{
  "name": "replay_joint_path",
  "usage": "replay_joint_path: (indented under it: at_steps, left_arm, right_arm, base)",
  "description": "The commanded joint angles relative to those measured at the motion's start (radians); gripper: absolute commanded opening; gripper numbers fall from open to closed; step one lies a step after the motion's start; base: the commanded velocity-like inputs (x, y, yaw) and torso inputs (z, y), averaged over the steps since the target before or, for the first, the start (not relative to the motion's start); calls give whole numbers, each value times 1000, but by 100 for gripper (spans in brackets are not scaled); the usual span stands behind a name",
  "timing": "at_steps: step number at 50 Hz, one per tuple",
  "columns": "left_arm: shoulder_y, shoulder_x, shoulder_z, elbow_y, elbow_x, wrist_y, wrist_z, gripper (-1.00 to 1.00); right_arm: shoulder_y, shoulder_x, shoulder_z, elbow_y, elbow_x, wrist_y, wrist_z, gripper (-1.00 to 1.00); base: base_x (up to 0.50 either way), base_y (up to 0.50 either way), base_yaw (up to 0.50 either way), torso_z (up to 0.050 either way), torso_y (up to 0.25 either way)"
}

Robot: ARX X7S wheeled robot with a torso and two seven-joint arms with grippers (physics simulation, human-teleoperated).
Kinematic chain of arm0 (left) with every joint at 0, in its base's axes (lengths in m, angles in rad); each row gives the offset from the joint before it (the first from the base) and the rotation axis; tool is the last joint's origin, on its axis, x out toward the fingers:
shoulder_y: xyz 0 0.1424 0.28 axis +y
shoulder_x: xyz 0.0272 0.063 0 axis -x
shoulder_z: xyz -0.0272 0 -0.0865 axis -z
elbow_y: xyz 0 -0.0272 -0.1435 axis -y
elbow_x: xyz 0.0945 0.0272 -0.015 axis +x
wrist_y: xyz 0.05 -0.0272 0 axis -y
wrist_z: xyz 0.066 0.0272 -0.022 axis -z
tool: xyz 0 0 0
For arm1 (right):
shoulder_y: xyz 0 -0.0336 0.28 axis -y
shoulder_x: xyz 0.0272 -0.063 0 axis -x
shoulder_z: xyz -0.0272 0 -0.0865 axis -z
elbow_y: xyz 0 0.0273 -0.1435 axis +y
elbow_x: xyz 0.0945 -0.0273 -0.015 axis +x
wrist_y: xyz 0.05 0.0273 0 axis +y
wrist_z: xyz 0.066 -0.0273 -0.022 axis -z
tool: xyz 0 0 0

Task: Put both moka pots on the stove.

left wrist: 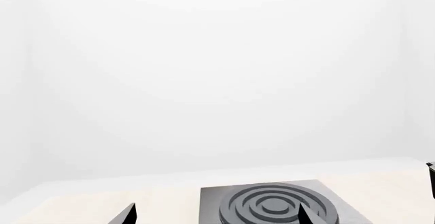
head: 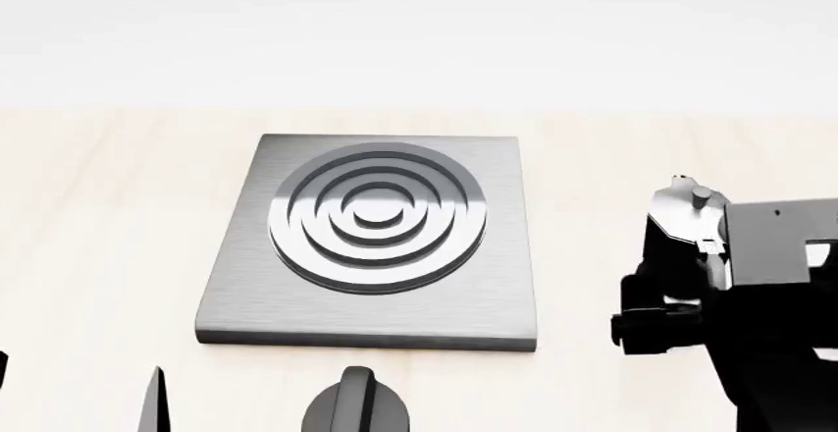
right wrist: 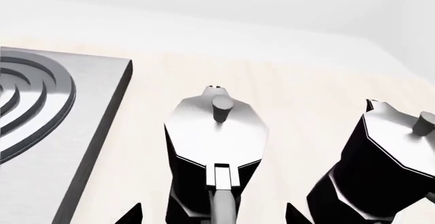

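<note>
R gripper (right wrist: pixel 214 211) is hovering above the nearer moka pot (right wrist: pixel 216 147), fingertips standing apart either side of its handle, so the claw is spread and holding nothing. In the head view that pot (head: pixel 674 255) is sitting on the table (head: pixel 105 216) just to the R of the stove (head: pixel 249 295), partly hidden by the R arm. The second moka pot (right wrist: pixel 380 168) is standing near the first, on the side away from the stove; they look apart, not touching.

L gripper (left wrist: pixel 217 216) is showing only its two dark tips, spread w/ nothing between, pointing toward the burner rings; it's empty too.

Risks, as I'm judging it: the pots are tall and narrow-waisted, so a grip that's catching only the handle or lid knob is likely to let the pot swing or tip. Closing off-centre could nudge pot 1 into pot 2. The stove slab has a raised edge, and dragging instead of lifting could catch the base and topple it. The burner rings are raised, so a pot set half on a ring may be rocking. A black dial knob (head: pixel 356 403) sits by the stove's near edge, in the way of a low L-arm sweep.

Containers: both lids are looking shut, so contents can't be told. Stove is bearing nothing yet
</note>
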Motion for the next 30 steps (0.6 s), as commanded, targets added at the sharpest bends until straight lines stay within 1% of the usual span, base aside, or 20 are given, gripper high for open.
replay_joint_path:
  at_steps: [1, 24, 30]
  left_arm:
    - [-2, -4, 4, -5, -2, 4, -4, 100]
    - [-9, -10, 18, -6, -1, -1, -15, 100]
    - [-9, -12, 21, -6, 0, -2, -17, 100]
  right_arm:
    - [15, -8, -18, 78, -17, -39, -13, 100]
    - [25, -20, -32, 200, -33, -106, -31, 100]
    - [29, -18, -31, 197, -31, -98, -29, 100]
  base:
    - [0, 0, 0, 0, 0]
    - [0, 0, 0, 0, 0]
    - [0, 0, 0, 0, 0]
